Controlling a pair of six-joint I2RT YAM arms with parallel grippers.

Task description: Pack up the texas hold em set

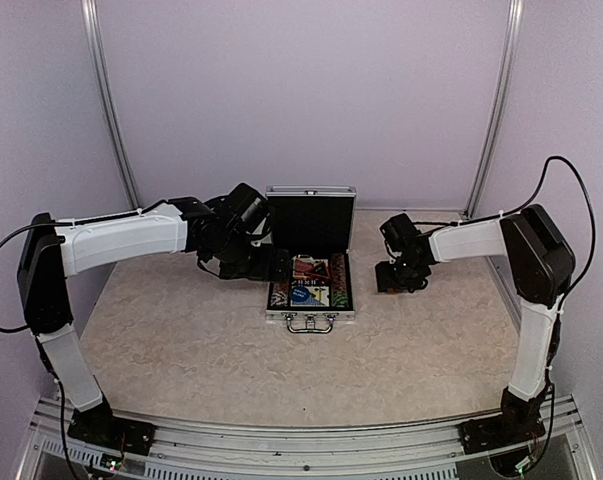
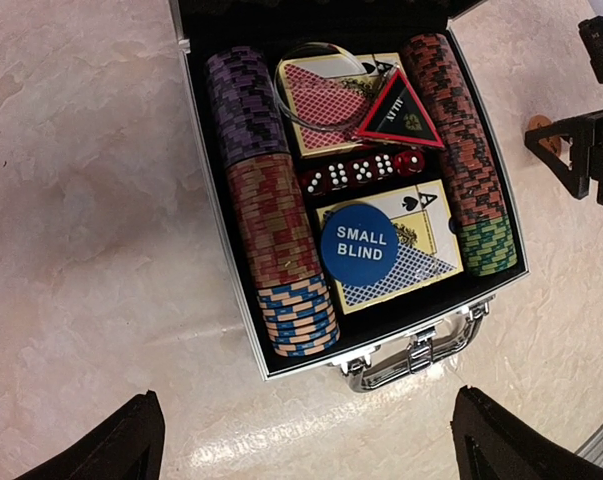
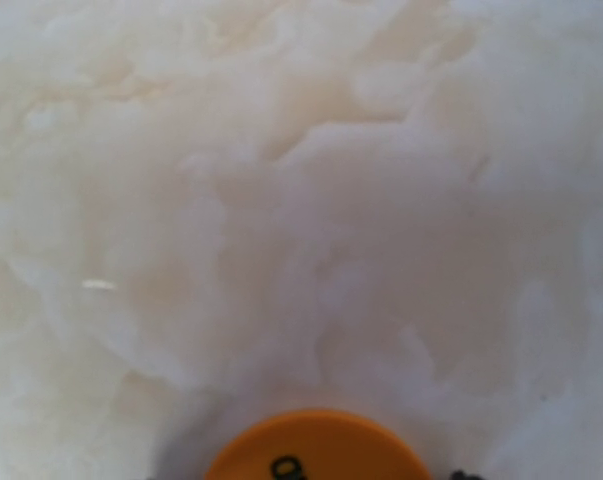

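Note:
The silver case lies open mid-table with its black lid upright. In the left wrist view the case holds rows of striped chips, two card decks, red dice, a blue "SMALL BLIND" disc and a red-edged triangle. My left gripper is open and empty at the case's left side; its midpoint in the wrist view hangs over bare table. My right gripper is low on the table right of the case, at an orange disc, which also shows in the left wrist view. Its fingers are hidden.
The marbled table runs out to purple side walls with metal corner posts. The case's chrome handle faces the near edge. The right gripper shows at the right edge of the left wrist view.

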